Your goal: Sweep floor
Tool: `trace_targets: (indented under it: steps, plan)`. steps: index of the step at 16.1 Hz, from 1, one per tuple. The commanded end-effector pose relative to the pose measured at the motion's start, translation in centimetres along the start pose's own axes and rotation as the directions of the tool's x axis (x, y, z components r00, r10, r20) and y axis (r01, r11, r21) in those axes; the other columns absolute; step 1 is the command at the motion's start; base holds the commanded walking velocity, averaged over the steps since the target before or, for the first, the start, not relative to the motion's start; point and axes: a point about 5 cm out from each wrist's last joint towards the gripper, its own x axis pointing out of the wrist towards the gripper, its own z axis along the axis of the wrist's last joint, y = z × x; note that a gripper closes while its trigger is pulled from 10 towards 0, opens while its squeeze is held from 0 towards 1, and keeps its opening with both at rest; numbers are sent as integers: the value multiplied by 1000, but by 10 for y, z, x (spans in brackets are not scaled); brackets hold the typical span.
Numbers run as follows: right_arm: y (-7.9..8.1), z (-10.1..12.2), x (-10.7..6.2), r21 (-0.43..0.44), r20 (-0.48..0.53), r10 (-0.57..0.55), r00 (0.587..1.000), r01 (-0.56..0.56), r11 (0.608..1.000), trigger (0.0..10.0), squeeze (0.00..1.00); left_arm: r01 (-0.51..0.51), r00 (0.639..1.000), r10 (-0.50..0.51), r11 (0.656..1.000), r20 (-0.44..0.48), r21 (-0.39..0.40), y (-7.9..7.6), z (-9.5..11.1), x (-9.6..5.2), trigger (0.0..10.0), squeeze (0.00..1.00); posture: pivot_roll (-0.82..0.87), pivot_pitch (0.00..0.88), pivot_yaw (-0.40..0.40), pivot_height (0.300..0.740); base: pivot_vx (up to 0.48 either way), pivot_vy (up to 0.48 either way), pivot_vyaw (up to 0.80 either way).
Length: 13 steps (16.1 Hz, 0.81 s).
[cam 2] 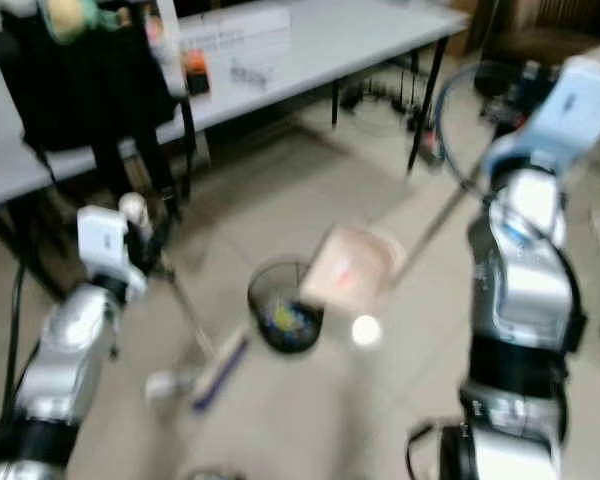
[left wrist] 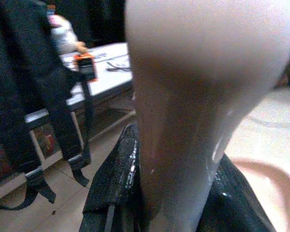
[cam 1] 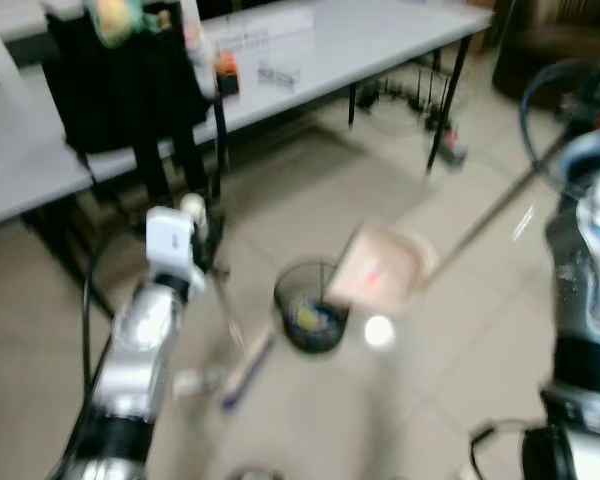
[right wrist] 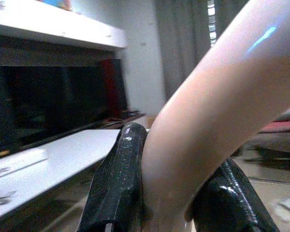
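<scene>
Fingers of the left gripper (left wrist: 174, 193) are clamped on the pale handle of the broom (cam 1: 242, 372), one black finger on each side of it in the left wrist view. From the head camera that gripper sits at the left of the scene, close to the leg of the grey table (cam 1: 380, 45), and the broom's thin pole slants down from it to a head lying on the tiled floor (cam 1: 310, 195), which looks purple-edged though blur makes this uncertain. A black backpack (cam 1: 125, 85) hangs at the table's near left edge, and an orange item (cam 1: 226, 72) rests on the tabletop beside it. Just right of the broom head stands a dark mesh wastebasket (cam 1: 308, 305) with something yellow and blue inside. The pinkish dustpan (cam 1: 378, 270) hangs tilted over the basket's right rim, and a small white spot of reflected light shows on the floor just beside the basket. On the right, the right gripper (right wrist: 169, 193) is closed around the dustpan's long pale handle.
</scene>
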Motion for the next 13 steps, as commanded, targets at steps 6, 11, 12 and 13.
trace_targets:
  steps: [6, 11, 12, 13]
  plan:
    - [-30, 5, -2, -107, 35, -109, 993, 112, 988, 10000, 0, 114, 993, -114, 993, -23, -32, -14, -4, -1, 10000, 0, -53, 2, 79, 740, 0, 0, -800]
    - [-21, -33, -15, -90, -100, -74, 992, 65, 994, 10000, 0, 121, 992, -121, 992, -22, -23, -19, -2, 7, 10000, 0, -47, 8, 80, 740, 0, 0, -800]
    - [-15, -44, -21, -89, -149, -46, 988, 33, 996, 10000, 0, 108, 994, -109, 994, -22, -20, -18, 0, 11, 10000, 0, -46, 12, 82, 740, 0, 0, -800]
    - [-9, -56, -29, -96, -200, -18, 980, -2, 995, 10000, 0, 107, 994, -107, 994, -20, -21, -20, 2, 15, 10000, 0, -46, 12, 84, 740, 0, 0, -800]
